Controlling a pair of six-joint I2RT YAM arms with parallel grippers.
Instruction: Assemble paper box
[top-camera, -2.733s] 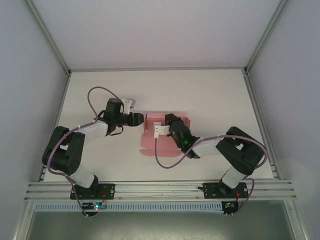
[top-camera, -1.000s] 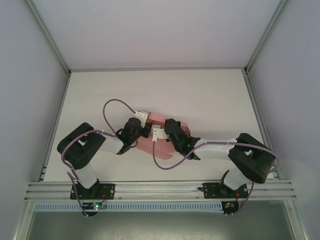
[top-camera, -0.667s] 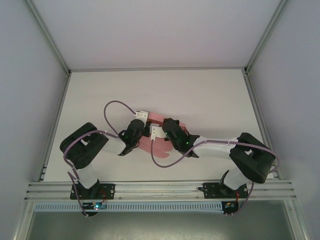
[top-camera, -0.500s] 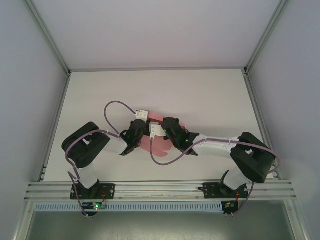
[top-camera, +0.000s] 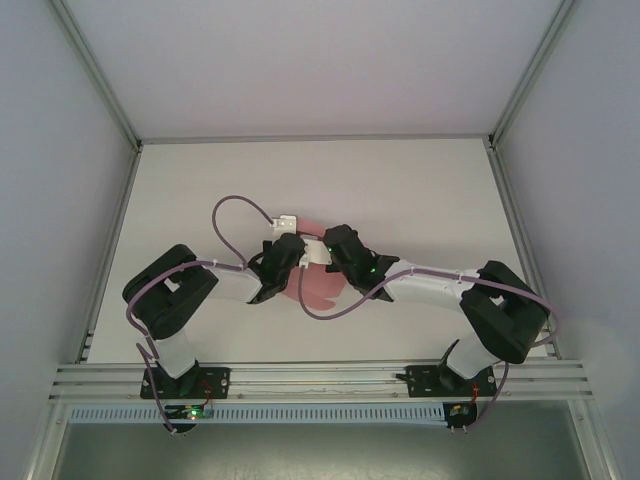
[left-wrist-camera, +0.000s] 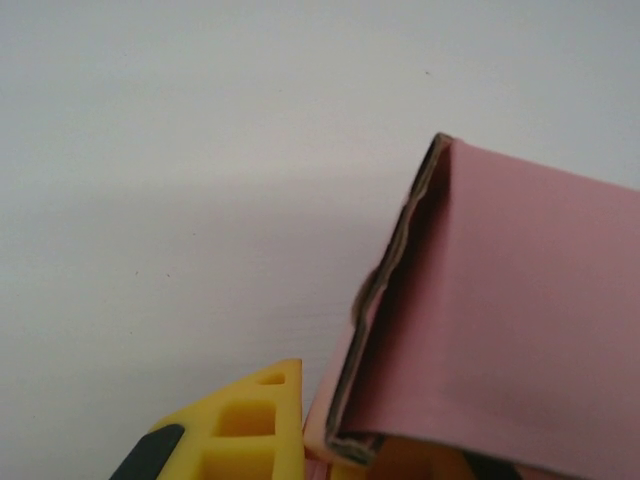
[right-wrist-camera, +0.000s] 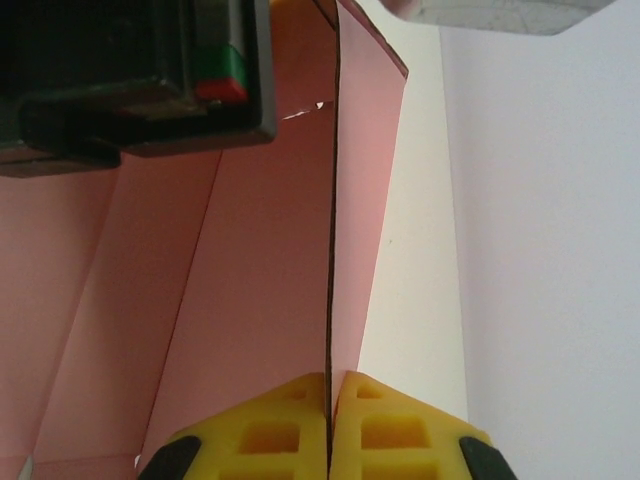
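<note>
White table (top-camera: 420, 190) below, and the half-folded pink paper box (top-camera: 318, 290) is right between the two grippers. The right gripper (right-wrist-camera: 328, 405) is pinched tight on a thin upright panel running straight out from its fingertips. The left gripper (left-wrist-camera: 335, 445) is clamped on a folded edge just ahead of its pads.

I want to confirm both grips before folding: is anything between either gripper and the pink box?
Nothing visible. The right gripper has its jaws shut directly on a wall of the paper box; the left gripper has its jaws shut on the folded edge.
</note>
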